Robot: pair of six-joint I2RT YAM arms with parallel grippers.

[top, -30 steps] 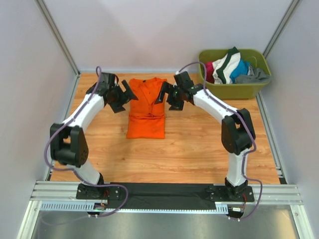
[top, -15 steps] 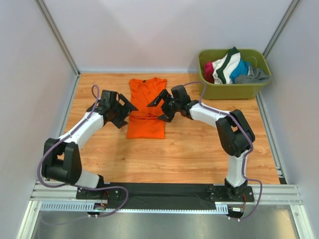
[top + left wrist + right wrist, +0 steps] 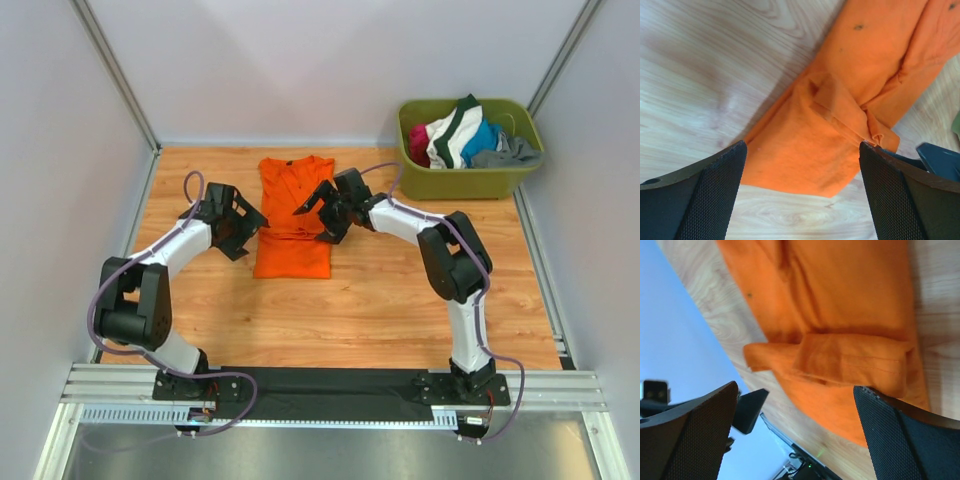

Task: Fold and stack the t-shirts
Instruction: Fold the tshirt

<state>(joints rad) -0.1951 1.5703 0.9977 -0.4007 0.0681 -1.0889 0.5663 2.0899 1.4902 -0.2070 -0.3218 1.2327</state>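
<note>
A bright orange t-shirt lies on the wooden table, folded into a narrow strip with its sleeves tucked in. It fills the left wrist view and the right wrist view. My left gripper is open and empty at the shirt's left edge, over its lower half. My right gripper is open and empty over the shirt's right edge. More t-shirts are piled in the olive-green tub.
The olive-green plastic tub stands at the back right corner. White walls close in the table on three sides. The table's wood shows bare between the shirt and the arm bases.
Both grippers have moved nearer along the shirt's sides, from its upper part to its middle and lower part, and closer in. Both stay open. The shirt has not moved.
</note>
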